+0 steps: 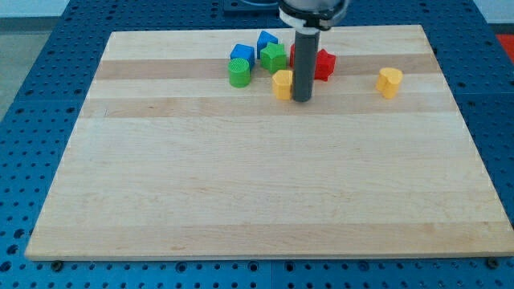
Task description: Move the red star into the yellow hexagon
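Note:
The red star (323, 64) sits near the view's top, right of centre, partly hidden behind the rod. A yellow block (282, 83), the hexagon, lies just left of the rod and below-left of the star. My tip (303, 99) rests on the board right beside the yellow hexagon's right side and just below the red star's left part. A second yellow block (389, 82), heart-like, lies alone further to the view's right.
A green block (274, 56), a blue block (267, 40), another blue block (242, 54) and a green round block (239, 73) cluster left of the rod near the top. The wooden board (257, 185) lies on a blue perforated table.

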You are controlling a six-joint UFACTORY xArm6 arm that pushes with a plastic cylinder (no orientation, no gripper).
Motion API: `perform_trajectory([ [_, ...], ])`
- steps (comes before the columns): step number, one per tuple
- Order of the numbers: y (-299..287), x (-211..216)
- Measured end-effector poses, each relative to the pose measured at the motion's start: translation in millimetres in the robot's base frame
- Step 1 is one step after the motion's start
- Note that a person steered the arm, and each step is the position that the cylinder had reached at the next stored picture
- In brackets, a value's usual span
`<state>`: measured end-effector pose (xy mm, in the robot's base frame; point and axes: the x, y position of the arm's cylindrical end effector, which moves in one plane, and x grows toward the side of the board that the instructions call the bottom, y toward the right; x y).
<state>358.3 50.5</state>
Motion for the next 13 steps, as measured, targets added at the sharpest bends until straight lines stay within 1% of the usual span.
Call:
perform_trajectory([
  [1,-0.4,-26.1],
  [3,-0.4,-26.4],
  [4,0.4,-0.6],
  [5,28.1,27.7],
  [6,82.8,-10.5],
  [7,94.0,-57.3],
  [9,89.6,-62.5],
  [13,46.8,-62.5],
])
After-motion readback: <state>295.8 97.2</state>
